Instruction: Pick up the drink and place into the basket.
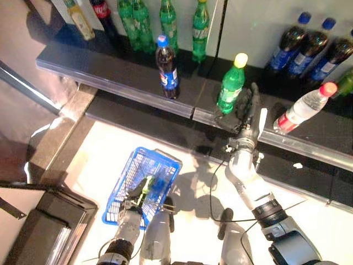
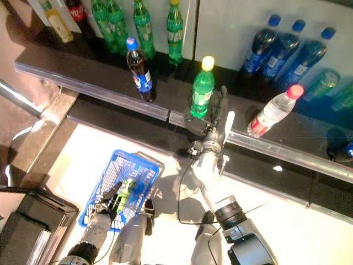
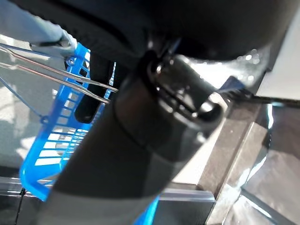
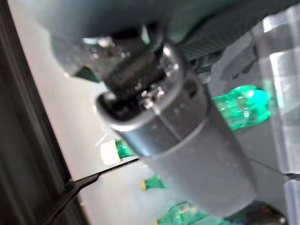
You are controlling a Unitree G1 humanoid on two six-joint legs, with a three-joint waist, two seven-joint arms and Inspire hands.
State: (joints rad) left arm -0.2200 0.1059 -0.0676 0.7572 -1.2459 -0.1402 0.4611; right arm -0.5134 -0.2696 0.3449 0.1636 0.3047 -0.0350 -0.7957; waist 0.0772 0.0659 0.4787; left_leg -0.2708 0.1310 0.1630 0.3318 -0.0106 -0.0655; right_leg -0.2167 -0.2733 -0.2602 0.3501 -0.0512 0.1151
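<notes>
The robot's right hand [image 1: 246, 109] reaches to the shelf [image 1: 127, 74], its fingers spread apart just beside a green bottle [image 1: 230, 84] with a yellow cap, not yet clamped on it. The grasp appears in hand; next comes closing, lifting and carrying. The left hand [image 1: 137, 194] grips the blue basket [image 1: 122, 178] by its handle.

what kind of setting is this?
Likely a shop or mock retail drinks display: dark shelf lined with rows of green soda bottles and dark cola bottles, and a blue shopping basket held below it.
</notes>
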